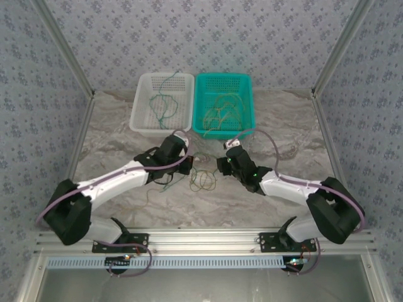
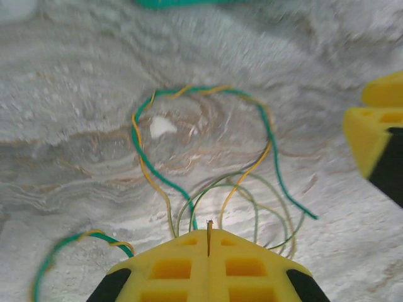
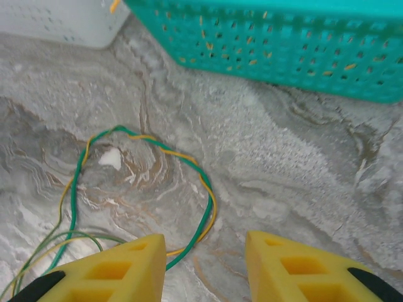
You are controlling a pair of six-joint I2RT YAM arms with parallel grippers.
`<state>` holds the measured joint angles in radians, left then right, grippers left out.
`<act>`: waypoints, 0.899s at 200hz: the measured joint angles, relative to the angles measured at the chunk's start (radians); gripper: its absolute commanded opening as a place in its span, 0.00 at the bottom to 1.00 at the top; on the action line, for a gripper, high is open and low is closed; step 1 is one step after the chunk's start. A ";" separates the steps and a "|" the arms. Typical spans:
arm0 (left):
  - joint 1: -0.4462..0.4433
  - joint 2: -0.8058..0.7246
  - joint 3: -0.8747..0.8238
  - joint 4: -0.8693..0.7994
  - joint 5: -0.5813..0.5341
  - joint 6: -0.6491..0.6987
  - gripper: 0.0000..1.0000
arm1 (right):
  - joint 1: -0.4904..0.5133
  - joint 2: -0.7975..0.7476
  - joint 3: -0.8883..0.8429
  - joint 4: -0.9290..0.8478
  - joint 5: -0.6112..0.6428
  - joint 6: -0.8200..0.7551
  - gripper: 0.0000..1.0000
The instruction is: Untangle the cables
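Observation:
A tangle of green and yellow-tan cables [image 1: 203, 179] lies on the marble table between my two grippers. In the left wrist view, a twisted green-and-yellow loop [image 2: 141, 154] curls ahead of thinner loops. My left gripper [image 2: 209, 231] is shut, with a thin yellow-tan cable end pinched in the seam of its yellow fingers; in the top view it [image 1: 189, 165] sits at the tangle's left edge. My right gripper [image 3: 204, 242] stands open just above the table. The twisted loop [image 3: 204, 182] passes under its left finger [image 3: 126, 267], and nothing lies between its fingers.
A white basket [image 1: 137, 107] with dark green cables and a teal basket [image 1: 250, 104] with yellow-tan cables stand side by side at the back. The teal basket's wall [image 3: 283, 44] is close ahead of my right gripper. A right finger [image 2: 371, 135] shows at the left wrist view's edge.

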<state>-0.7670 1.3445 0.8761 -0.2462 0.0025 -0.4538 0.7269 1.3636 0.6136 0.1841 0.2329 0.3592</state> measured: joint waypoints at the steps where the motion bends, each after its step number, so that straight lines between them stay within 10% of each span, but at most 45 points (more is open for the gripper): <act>1: 0.000 -0.006 0.000 0.000 -0.001 0.000 0.00 | 0.000 -0.003 -0.002 0.002 0.001 0.000 0.41; 61: 0.022 -0.176 -0.013 -0.005 -0.018 0.009 0.00 | 0.023 -0.108 -0.069 0.085 -0.021 -0.064 0.48; 180: 0.093 -0.356 -0.101 0.138 0.131 0.031 0.00 | 0.076 -0.045 -0.042 0.225 -0.484 -0.263 0.67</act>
<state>-0.6739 0.9890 0.7753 -0.1078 0.1337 -0.4229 0.8024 1.3190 0.5713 0.4095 -0.2512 0.0963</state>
